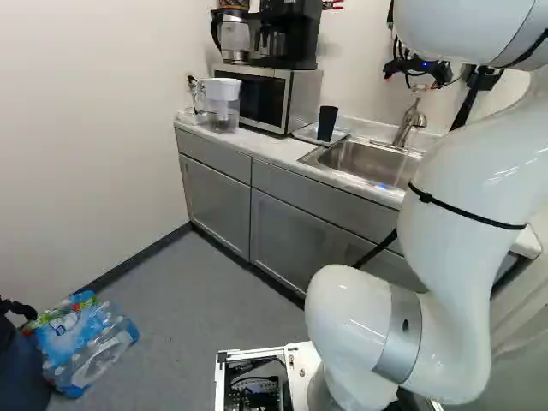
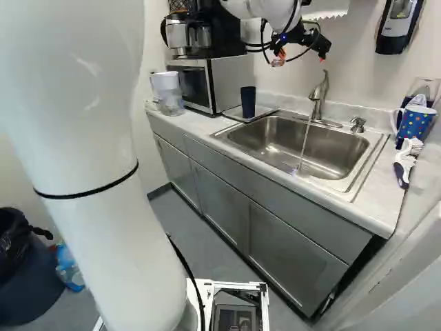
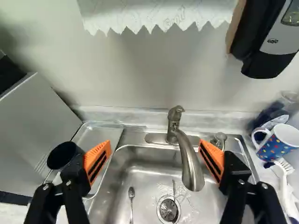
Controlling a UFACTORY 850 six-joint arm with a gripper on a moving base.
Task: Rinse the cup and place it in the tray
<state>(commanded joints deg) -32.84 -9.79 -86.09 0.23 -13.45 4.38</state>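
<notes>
at the left of the left base view, we see a pack of water bottles (image 1: 86,342) on the floor. along the counter (image 1: 193,127) we come first to a filter pitcher (image 1: 221,104) with a white lid, then a microwave (image 1: 300,98) with a black coffee maker (image 1: 295,34) on top. just beside the microwave our dark cup (image 2: 248,102) stands upright on the metal tray (image 2: 228,114), next to the sink (image 2: 346,148). our gripper (image 2: 301,58) hangs over the sink area with its jaws spread wide and nothing grasped; in the wrist view the cup shows beside one finger, and the faucet (image 3: 189,161) between the two. water (image 2: 303,143) is running from that faucet into the basin, where we can make out a spoon (image 3: 131,200) near the drain (image 3: 168,210). farther right in the right base view come a small soap pump (image 2: 357,125), a wall dispenser (image 2: 397,26), a blue dotted mug (image 2: 414,125) and, beside the mug, a dish brush (image 2: 406,164).
</notes>
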